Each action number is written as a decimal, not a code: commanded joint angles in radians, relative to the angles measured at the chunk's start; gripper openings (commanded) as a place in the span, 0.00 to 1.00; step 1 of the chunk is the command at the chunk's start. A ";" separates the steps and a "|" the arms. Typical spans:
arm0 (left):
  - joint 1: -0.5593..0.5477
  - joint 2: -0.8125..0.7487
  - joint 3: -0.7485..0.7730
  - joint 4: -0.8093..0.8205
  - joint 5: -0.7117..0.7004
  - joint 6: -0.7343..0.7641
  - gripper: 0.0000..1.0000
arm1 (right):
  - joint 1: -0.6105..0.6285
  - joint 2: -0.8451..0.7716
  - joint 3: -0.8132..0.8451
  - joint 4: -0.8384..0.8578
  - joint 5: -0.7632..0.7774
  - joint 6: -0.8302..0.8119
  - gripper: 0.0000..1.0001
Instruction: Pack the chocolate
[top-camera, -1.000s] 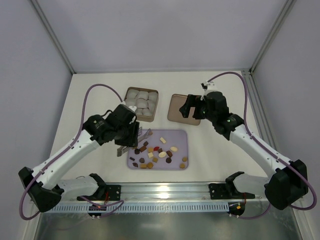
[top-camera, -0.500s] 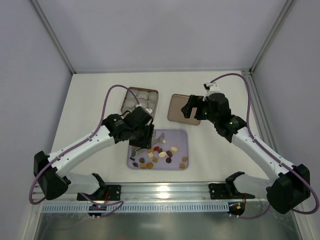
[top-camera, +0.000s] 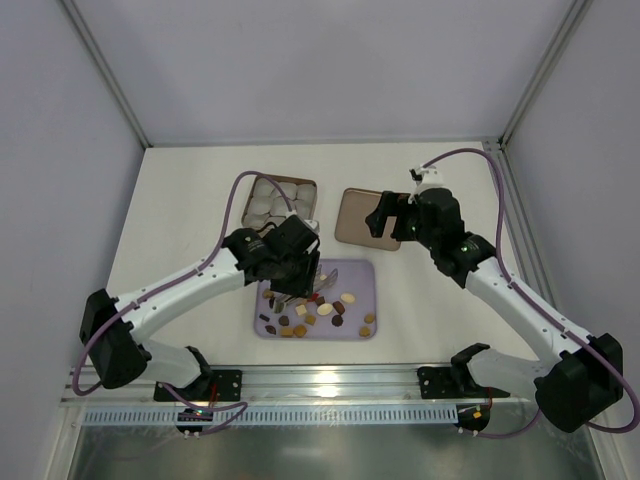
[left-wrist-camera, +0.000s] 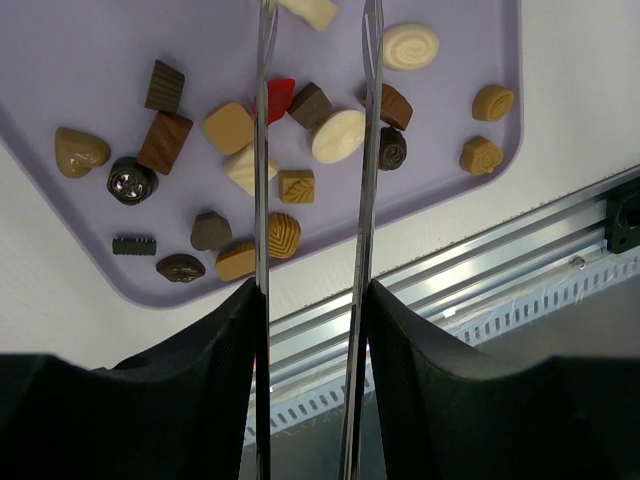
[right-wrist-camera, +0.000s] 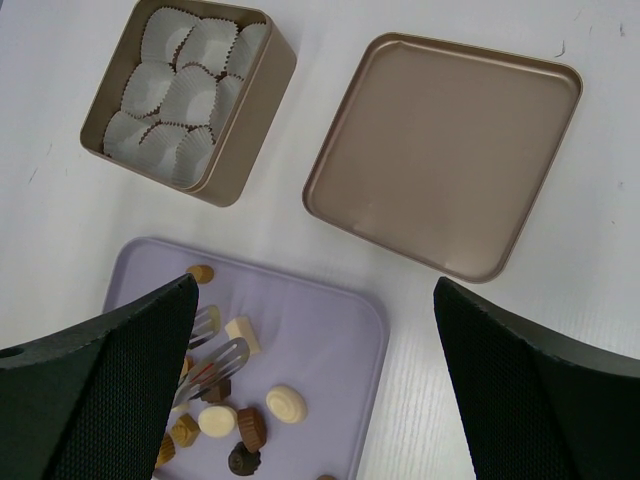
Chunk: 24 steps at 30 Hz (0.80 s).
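the chocolate (left-wrist-camera: 230, 127) lies loose on a lavender tray (left-wrist-camera: 80, 60) at the near middle of the desk (top-camera: 200, 180). it is a scatter of small pieces: dark brown, caramel and cream-white ones in square, oval, round and heart shapes, plus one red piece (left-wrist-camera: 280, 95). most of them sit in the tray's left and near part, and none is in the tin.

the left hand (left-wrist-camera: 312, 300) is clenched on a pair of metal tongs (left-wrist-camera: 262, 200), whose two thin blades run out from between its fingers and reach over the tray. in the left wrist view the red piece, a dark square and a cream oval show between or just beside the blades. whether the tips touch any piece cannot be told. the right wrist view shows the tong tips low over the pieces on the tray's left side.

the right hand (right-wrist-camera: 315, 290) is released, its fingers spread wide with nothing between them. it hangs above the desk near the lid (right-wrist-camera: 445, 150).

the square brown tin (right-wrist-camera: 255, 130) stands behind the tray to the left, filled with white pleated paper cups (right-wrist-camera: 190, 85). the lid lies flat just to its right, inner side up, apart from both tin and tray.
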 joint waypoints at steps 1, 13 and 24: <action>-0.006 0.005 0.012 0.045 0.000 -0.020 0.45 | 0.000 -0.027 -0.006 0.007 0.020 -0.014 1.00; -0.006 0.014 0.001 0.051 -0.008 -0.036 0.45 | 0.001 -0.015 -0.015 0.015 0.020 -0.020 1.00; -0.008 0.029 -0.006 0.065 -0.003 -0.042 0.44 | 0.001 -0.012 -0.024 0.022 0.019 -0.025 1.00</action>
